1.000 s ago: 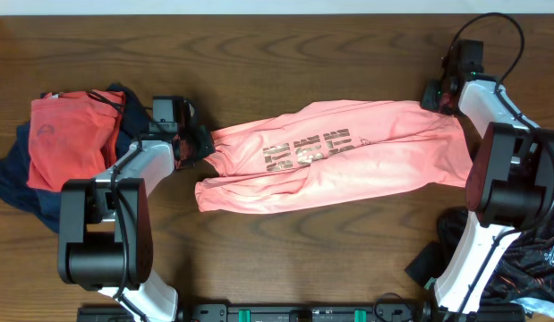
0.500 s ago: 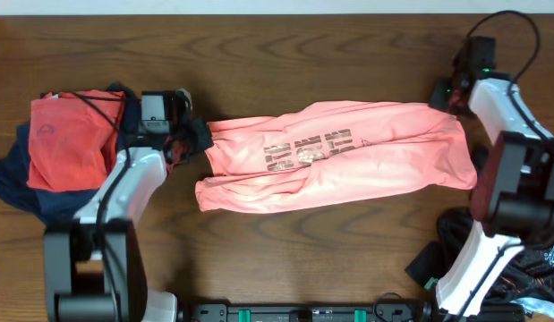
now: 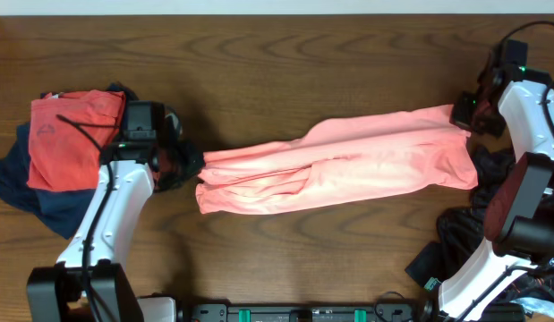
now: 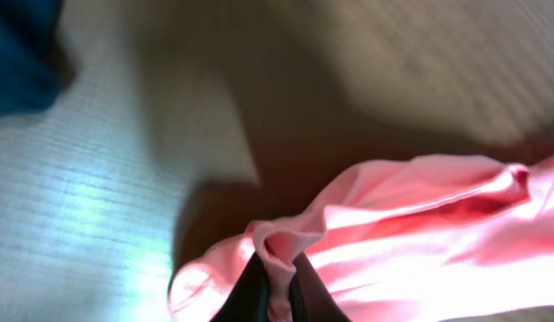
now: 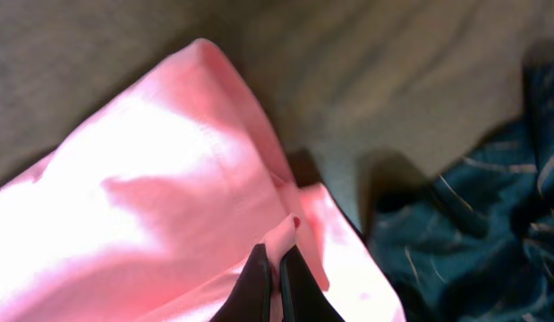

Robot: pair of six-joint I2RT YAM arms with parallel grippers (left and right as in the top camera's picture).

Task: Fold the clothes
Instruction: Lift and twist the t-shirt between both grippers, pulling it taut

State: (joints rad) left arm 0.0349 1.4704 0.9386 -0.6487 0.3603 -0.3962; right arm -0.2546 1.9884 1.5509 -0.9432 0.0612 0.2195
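The salmon-pink T-shirt (image 3: 339, 165) lies as a long folded band across the table's middle, its lettering hidden. My left gripper (image 3: 189, 163) is shut on a pinch of the shirt's left end; the left wrist view shows the fabric (image 4: 411, 224) clamped between the fingers (image 4: 278, 291). My right gripper (image 3: 464, 116) is shut on the shirt's upper right corner; the right wrist view shows pink cloth (image 5: 169, 179) pinched between the fingers (image 5: 277, 277).
A red-orange shirt (image 3: 66, 134) lies on dark blue cloth (image 3: 26, 192) at the far left. A dark patterned garment (image 3: 478, 233) is heaped at the right edge, also seen in the right wrist view (image 5: 473, 241). Bare wood (image 3: 303, 63) lies behind the shirt.
Both grippers pulled the shirt's far edge toward the front, folding it over itself so the lettering is now covered. The left arm moved up; the right arm moved right and up.
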